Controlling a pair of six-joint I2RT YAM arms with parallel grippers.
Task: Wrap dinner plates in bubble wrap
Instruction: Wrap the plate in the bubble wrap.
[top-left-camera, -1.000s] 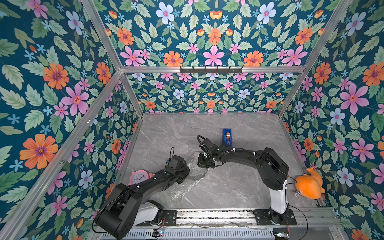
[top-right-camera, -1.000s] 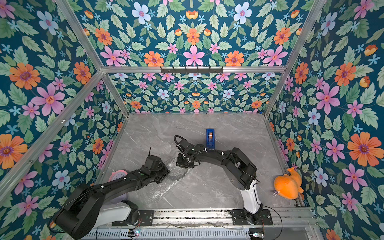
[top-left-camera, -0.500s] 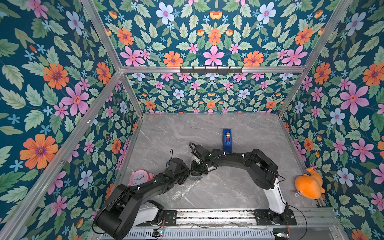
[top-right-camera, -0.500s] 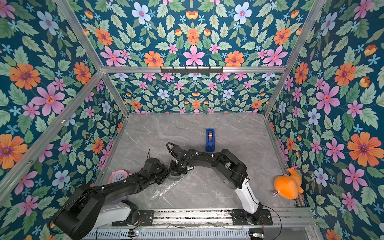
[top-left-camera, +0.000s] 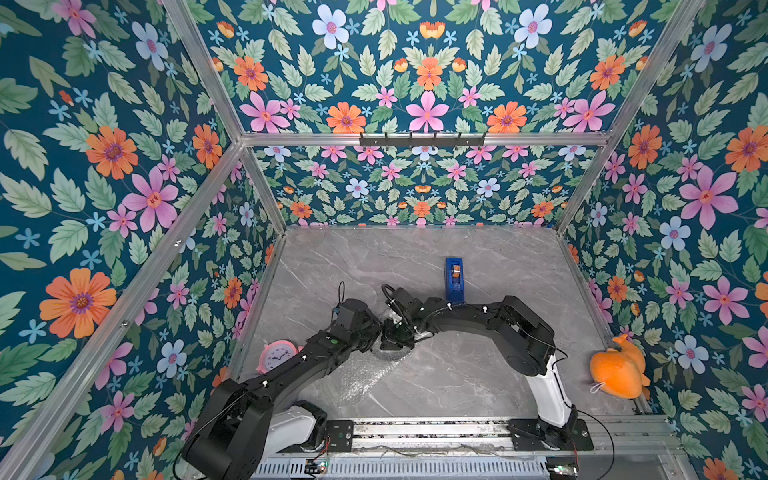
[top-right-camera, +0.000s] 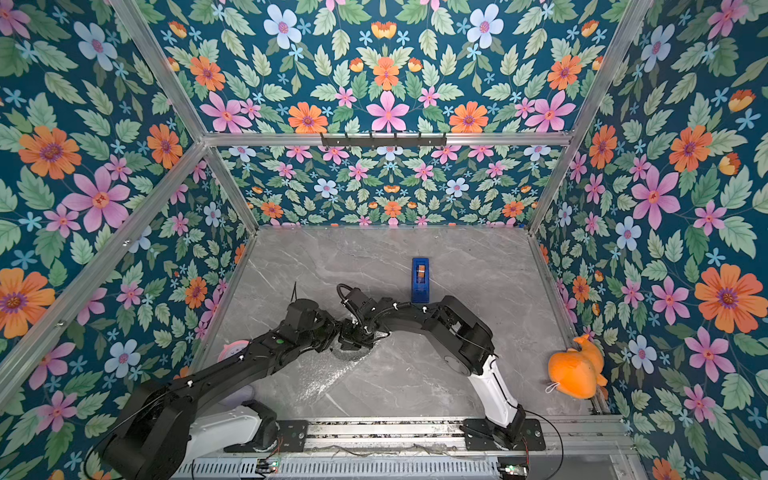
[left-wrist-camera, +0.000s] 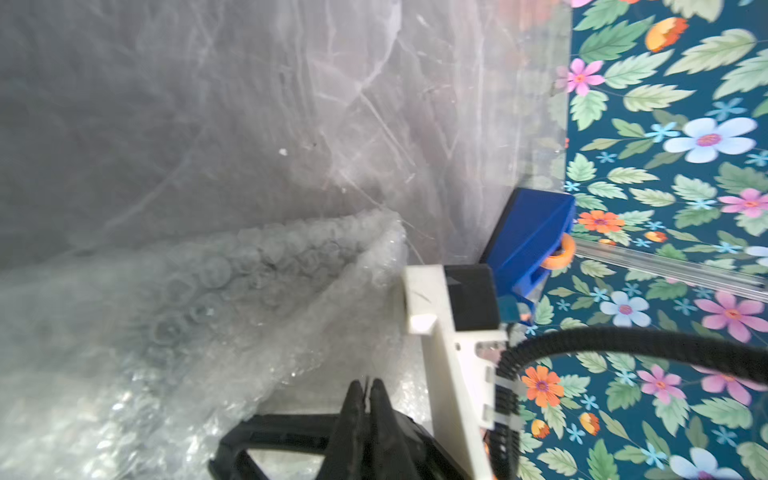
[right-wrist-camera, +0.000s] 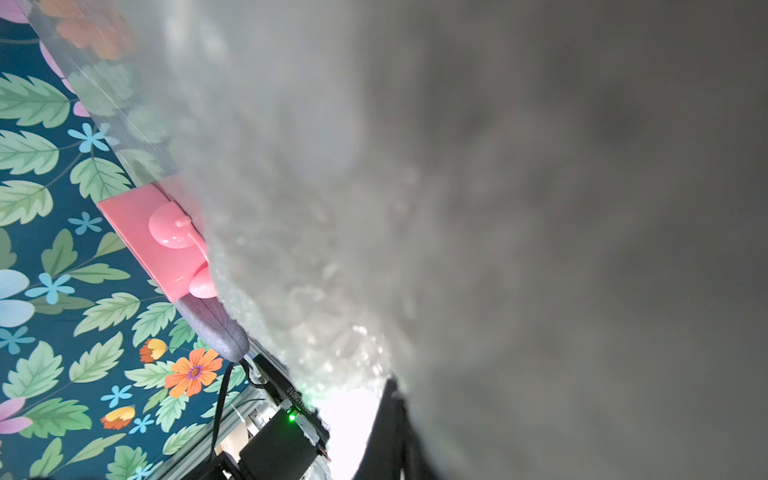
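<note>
1. Both arms reach in over the grey table (top-left-camera: 457, 374) and meet near its middle. In both top views their ends almost touch.
2. Left gripper (left-wrist-camera: 365, 395): the black fingers are pressed together. Whether anything is pinched between them cannot be told. The bubble wrap (left-wrist-camera: 249, 291) rises in a crumpled fold just beyond the tips.
3. Right gripper (right-wrist-camera: 392, 399): the jaws are closed. The bubble wrap (right-wrist-camera: 332, 249) runs right down to its tip and hangs close across most of this wrist view, so it appears clamped on the sheet.
4. In a top view, the bubble wrap (top-left-camera: 365, 374) lies partly flat on the table. It spreads from under the two grippers toward the rail at the near edge, between the arms.
5. The plate's round grey edge shows through the wrap just below the right gripper in the top views.
6. Other items:
   - A blue tape dispenser (top-left-camera: 454, 279) stands on the table just behind the right arm's wrist.
   - A pink clock (top-left-camera: 276, 355) sits beside the left arm, by the wall.
   - An orange soft toy (top-left-camera: 615, 368) lies at the table's right edge, well apart from the arms.
</note>
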